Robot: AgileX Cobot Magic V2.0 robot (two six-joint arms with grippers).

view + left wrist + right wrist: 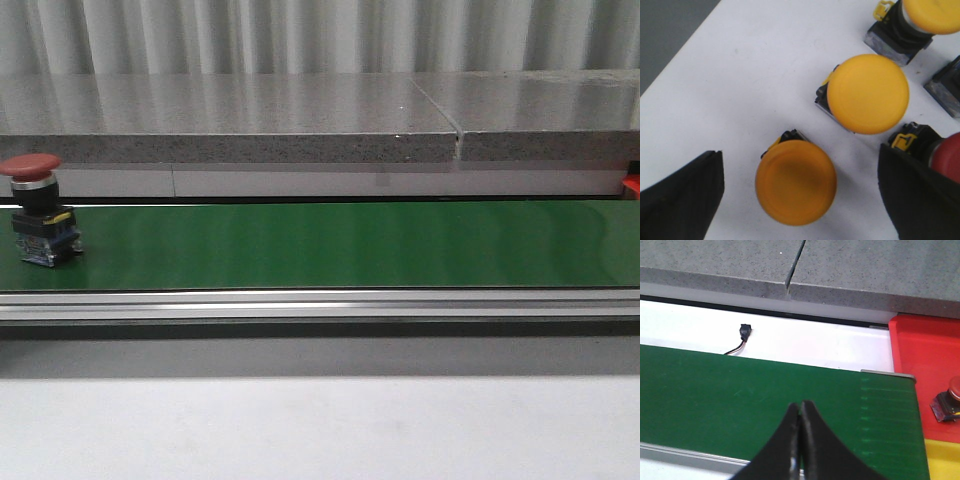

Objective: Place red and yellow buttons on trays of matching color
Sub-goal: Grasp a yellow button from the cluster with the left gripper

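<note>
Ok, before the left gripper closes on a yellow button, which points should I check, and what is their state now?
1. Left gripper open: ok, fingers spread wide.
2. Nearest yellow button between the fingers: ok, roughly centred.
3. Neighbouring yellow button clear of the fingers: ok, apart.
4. Red-capped button close by one finger: not ok, it may get bumped.
5. Right gripper shut and empty over the green belt: ok.
6. Yellow tray free: cannot tell, only a corner shows.
</note>
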